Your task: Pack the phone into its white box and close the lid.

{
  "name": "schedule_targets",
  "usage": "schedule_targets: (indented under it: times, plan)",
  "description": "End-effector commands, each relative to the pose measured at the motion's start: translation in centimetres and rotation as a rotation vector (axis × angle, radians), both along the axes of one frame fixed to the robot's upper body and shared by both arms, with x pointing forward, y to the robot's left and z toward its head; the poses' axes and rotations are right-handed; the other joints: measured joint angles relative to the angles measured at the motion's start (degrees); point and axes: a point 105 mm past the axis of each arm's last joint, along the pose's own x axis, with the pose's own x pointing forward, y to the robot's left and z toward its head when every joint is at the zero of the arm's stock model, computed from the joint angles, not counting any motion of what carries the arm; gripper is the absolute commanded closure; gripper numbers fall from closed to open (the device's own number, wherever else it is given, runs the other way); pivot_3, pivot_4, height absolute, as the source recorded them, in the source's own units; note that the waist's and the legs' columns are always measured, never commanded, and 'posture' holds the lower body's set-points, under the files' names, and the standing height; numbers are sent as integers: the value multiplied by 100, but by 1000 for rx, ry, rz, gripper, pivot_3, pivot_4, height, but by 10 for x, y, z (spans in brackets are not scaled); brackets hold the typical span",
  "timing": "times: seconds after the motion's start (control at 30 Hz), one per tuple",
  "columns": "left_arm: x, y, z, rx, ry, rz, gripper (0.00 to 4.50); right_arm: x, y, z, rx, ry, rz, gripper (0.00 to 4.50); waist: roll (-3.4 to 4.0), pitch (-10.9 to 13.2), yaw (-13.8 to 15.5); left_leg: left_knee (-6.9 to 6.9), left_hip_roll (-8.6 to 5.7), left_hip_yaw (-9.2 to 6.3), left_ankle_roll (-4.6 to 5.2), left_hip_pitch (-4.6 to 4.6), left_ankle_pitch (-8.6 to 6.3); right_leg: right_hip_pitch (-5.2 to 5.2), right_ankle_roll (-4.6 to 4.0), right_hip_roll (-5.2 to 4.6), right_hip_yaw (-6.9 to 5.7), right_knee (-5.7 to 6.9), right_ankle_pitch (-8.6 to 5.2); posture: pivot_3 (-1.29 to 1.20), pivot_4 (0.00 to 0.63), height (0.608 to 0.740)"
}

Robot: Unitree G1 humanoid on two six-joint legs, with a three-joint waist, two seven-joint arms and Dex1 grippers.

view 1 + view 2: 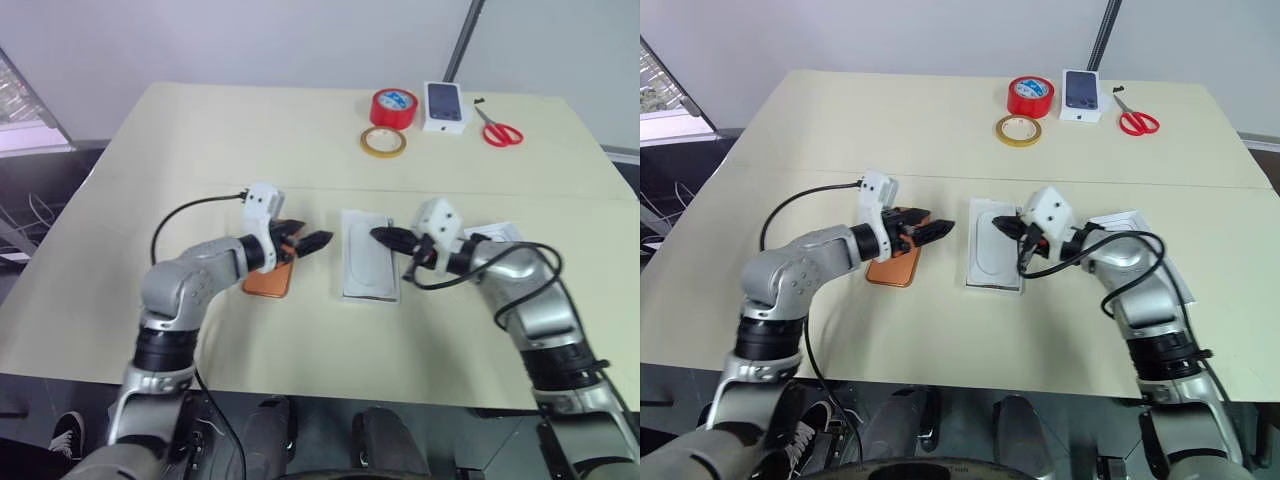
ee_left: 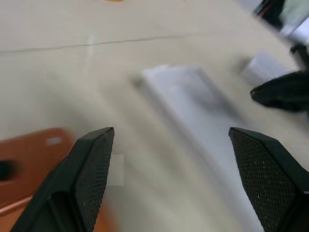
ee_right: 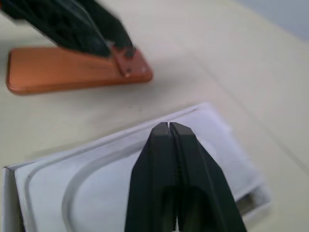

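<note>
Cream table, lying flat on it:
- phone: copper-orange, back-up, rounded corners; partly hiding under left gripper, camera corner blurring out. Long axis running 12 to 6 o'clock.
- open white box with insert at phone's 3 o'clock.
- left gripper: gaping wide, gripping nothing.
- right gripper: pinching fully closed, empty, hovering over insert.
- another white piece, likely the box lid: mostly hiding behind right arm.

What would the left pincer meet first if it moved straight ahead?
Probably the white insert lying ahead of the open left pincer, with the shut right pincer just beyond; depth is unclear.
</note>
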Motion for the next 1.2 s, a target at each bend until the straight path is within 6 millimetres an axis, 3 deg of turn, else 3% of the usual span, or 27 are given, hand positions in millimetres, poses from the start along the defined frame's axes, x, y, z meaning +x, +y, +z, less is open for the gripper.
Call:
schedule_targets:
  times: [0.03, 0.2, 0.3, 0.5, 0.57, 0.7, 0.83, 0.9, 1.0, 1.1, 1.2]
  plan:
    - [0, 19, 20, -14, -151, -10, 516, 12, 8, 5, -76, -105, -12, 4466, 0, 0, 5, -1, 0, -1, 0, -1, 0, -2, -1, -2, -2, 0, 0, 0, 150, 740]
    - [9, 45, 20, -9, -200, 74, 516, 16, 8, -12, -172, -86, 3, 4466, 0, 0, 16, -6, 0, -2, 26, -2, -15, -6, -2, -4, -2, 0, 0, 0, 150, 740]
    - [6, 44, 23, -35, -208, 67, 516, 8, 2, -28, -271, -46, 48, 4466, 0, 0, 8, -6, 0, -2, 28, -4, -16, -9, -1, -5, -2, 0, 1, 0, 150, 740]
    - [7, 41, 18, -25, -214, 77, 516, -8, -11, -40, -398, 40, 109, 4466, 0, 0, -6, -6, 2, -3, 30, -2, -17, -5, -1, -2, -3, 2, 1, 0, 150, 740]
    - [6, 39, 19, -34, -213, 72, 516, -9, -12, -36, -401, 41, 109, 4466, 0, 0, -5, -5, 2, -3, 30, -1, -17, -5, -1, -2, -3, 3, 1, 0, 150, 740]
    - [8, 38, 19, -43, -218, 70, 516, -17, 5, -24, -289, 56, 158, 4466, -1, 0, 7, -4, 2, -4, 31, -2, -17, -4, -1, -3, -3, 3, 1, 0, 150, 740]
    - [10, 39, 17, -40, -202, 74, 516, -16, 7, -25, -295, 39, 155, 4466, 0, 0, -12, -5, 2, -4, 31, -2, -17, -7, -1, -3, -3, 5, 1, 0, 150, 740]
    - [13, 50, 12, -73, -91, 105, 516, -1, 9, -7, -257, -58, 95, 4466, -1, 0, -19, -5, 2, -4, 31, -2, -17, -7, -1, -3, -3, 5, 1, 0, 150, 740]
    - [15, 61, 14, -79, -61, 135, 516, 12, 10, 11, -187, -115, 27, 4466, 0, 3, -94, -6, 2, -6, 31, -4, -17, -17, 0, 1, -2, 13, 1, 0, 150, 740]
    - [13, 84, 14, -122, 42, 192, 516, 13, 30, 40, -55, -166, 67, 4466, -4, 6, -146, -10, 3, -6, 30, -5, -16, -20, 0, 3, -3, 12, 0, 0, 150, 740]
    - [7, 99, -1, -159, 219, 209, 516, 5, 58, 38, -18, -114, 154, 4466, -4, 5, -151, -31, 4, -6, 18, -2, -8, -29, 0, 7, -1, 15, 1, 0, 150, 740]
